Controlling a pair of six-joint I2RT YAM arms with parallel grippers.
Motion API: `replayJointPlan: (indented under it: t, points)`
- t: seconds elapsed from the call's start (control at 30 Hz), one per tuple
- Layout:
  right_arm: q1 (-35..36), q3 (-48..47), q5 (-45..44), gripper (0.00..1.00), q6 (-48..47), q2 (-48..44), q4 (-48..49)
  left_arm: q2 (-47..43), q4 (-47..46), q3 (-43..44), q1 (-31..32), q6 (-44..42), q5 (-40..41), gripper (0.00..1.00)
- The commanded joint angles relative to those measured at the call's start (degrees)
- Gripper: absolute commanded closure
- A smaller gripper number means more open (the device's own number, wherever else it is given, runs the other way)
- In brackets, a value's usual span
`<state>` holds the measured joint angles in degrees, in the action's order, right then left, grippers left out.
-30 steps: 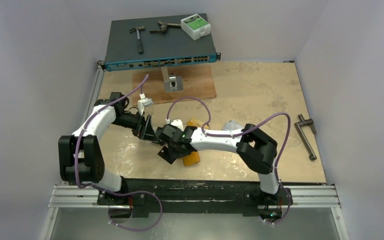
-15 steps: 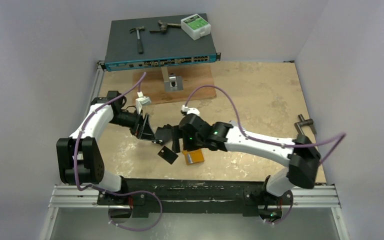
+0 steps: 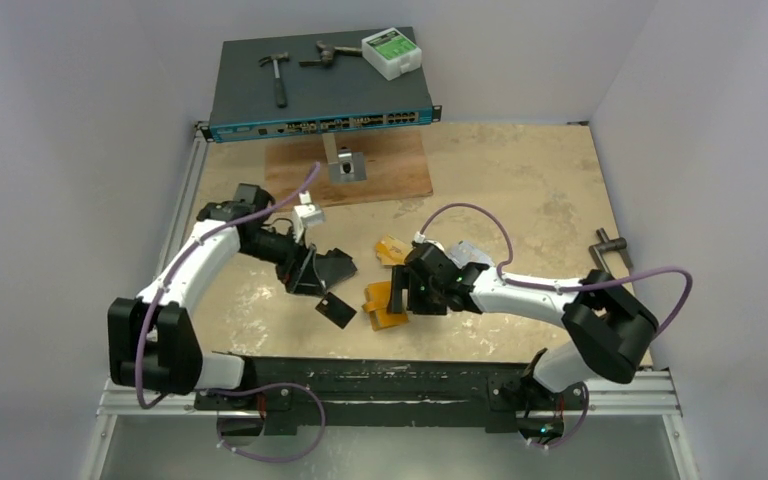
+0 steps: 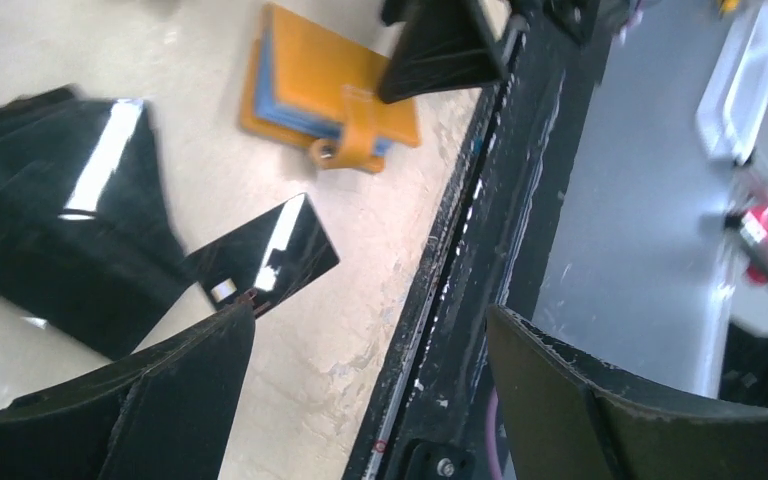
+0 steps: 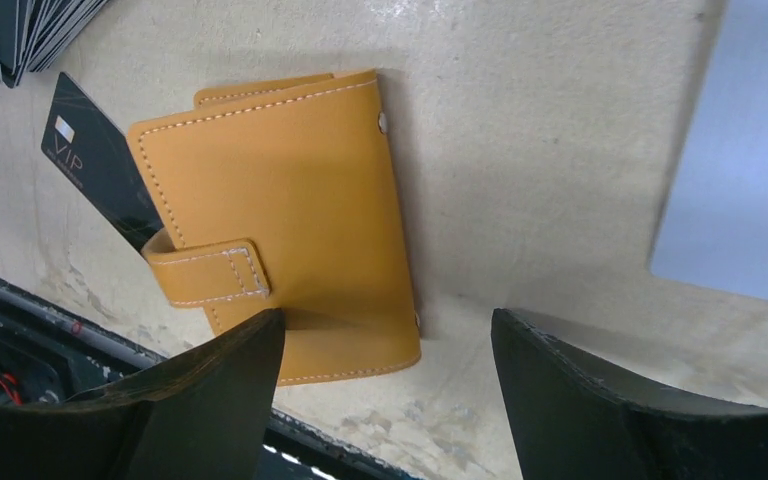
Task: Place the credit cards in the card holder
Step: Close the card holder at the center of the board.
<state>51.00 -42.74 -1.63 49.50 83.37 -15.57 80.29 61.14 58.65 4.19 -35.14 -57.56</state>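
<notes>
Left gripper [image 3: 305, 278]: the jaws are spread wide with nothing between them; it is held well above the fanned pile of black cards [image 3: 338, 264], left of the table's middle
Right gripper [image 3: 396, 296]: the jaws are set wide and nothing is gripped; it is poised just above the card holder [image 3: 378, 312]; whether a finger touches the leather cannot be told
Card holder: laid flat and closed on the table [image 3: 520, 190], its tab wrapped over one long edge, close to the black front rail [image 3: 400, 372]
Single black card [image 3: 336, 310]: laid flat just left of the holder; its corner is hidden behind the holder's edge in the right wrist view, while a gap is shown in the left wrist view
Orange-gold cards [image 3: 392, 247]: set just behind the holder
Silvery-white card [image 5: 740, 150]: seen right of the holder, with a strip of bare tabletop between them
Far edge: a network switch [image 3: 320, 95] is set there, a hammer [image 3: 276, 75] on it, well apart from both arms
Right edge: a metal crank handle [image 3: 612, 243] is laid near it, beyond the right arm's elbow
</notes>
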Motion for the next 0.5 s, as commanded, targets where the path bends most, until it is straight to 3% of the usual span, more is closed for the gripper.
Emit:
replayJointPlan:
  t: [0.0,0.2,0.47]
  points:
    - [0.1,0.9,2.2,0.26,1.4,2.6,8.9,-6.3,-6.7,-2.4,10.2,-0.9,5.8,0.14]
    - [1.1,-0.3,-0.6,0.28,2.1,5.6,7.7,-2.2,-8.3,-1.1,14.7,-0.7,9.1,0.14]
    - [2.3,4.5,-0.8,0.36,6.9,6.6,12.9,-0.6,-21.9,-4.9,24.3,2.4,22.8,0.14]
